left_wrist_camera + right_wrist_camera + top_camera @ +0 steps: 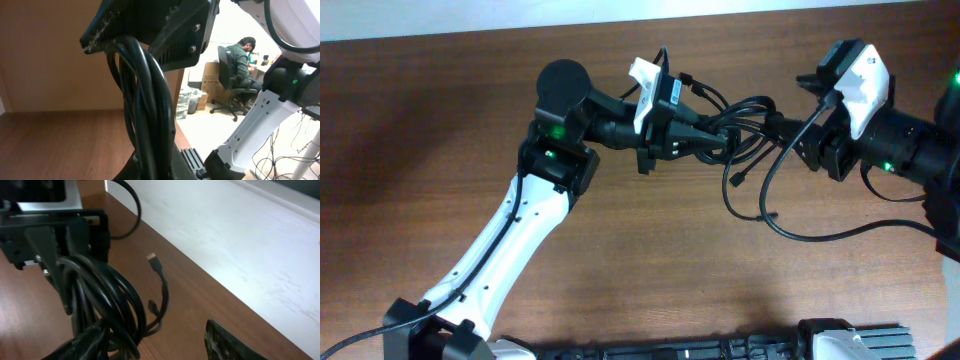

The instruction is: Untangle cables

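From overhead, the task looks barely begun. The cables (748, 112) hang as one knotted bundle between the two grippers, above the middle of the table (420, 150). Only about four tails have come free, ending in small plugs. Separating the loops is all left to do. The left arm reaches up from the lower edge and bends at its elbow. Its left gripper (705, 138) points rightward into the bundle. The right gripper (788, 132) comes in from the opposite side, its tips at the bundle's far end.

In the left wrist view, the fingers are clamped tight on several strands. These run down from the grip as one thick twisted rope (145, 125), held up off the table.

In the right wrist view, the bundle (110, 300) sits close in front of the camera, looped over itself several times. One loose end with a plug (154, 260) sticks up free to its right. The right gripper's fingers (230, 340) stand well apart. The bundle lies against the one at lower left, with a wide gap to the other, so nothing appears gripped there. The left gripper shows opposite, gripping the bundle's far end.
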Robot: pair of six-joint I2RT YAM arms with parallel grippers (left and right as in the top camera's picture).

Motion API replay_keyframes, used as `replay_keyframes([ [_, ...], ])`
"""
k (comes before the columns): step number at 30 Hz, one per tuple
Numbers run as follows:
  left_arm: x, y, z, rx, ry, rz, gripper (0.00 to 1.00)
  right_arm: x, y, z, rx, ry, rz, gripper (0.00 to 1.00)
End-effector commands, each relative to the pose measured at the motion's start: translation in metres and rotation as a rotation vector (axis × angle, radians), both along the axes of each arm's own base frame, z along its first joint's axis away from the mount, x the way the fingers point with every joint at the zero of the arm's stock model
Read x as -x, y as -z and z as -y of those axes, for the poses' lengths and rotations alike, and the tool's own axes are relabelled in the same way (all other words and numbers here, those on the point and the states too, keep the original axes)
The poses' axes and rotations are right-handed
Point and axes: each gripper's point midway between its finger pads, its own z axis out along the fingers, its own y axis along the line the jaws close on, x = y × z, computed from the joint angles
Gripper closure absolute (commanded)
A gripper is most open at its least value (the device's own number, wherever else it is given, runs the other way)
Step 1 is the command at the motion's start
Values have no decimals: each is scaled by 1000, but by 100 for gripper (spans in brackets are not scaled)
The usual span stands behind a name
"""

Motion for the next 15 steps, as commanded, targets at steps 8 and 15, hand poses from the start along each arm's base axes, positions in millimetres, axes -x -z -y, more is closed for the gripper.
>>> replay_keyframes([
  [8,8,-7,-1,17,24,37,100,11,-6,-11,-40,-77,-1,63],
  [15,9,-12,-2,30,24,52,100,12,-4,-11,-41,-77,-15,96],
])
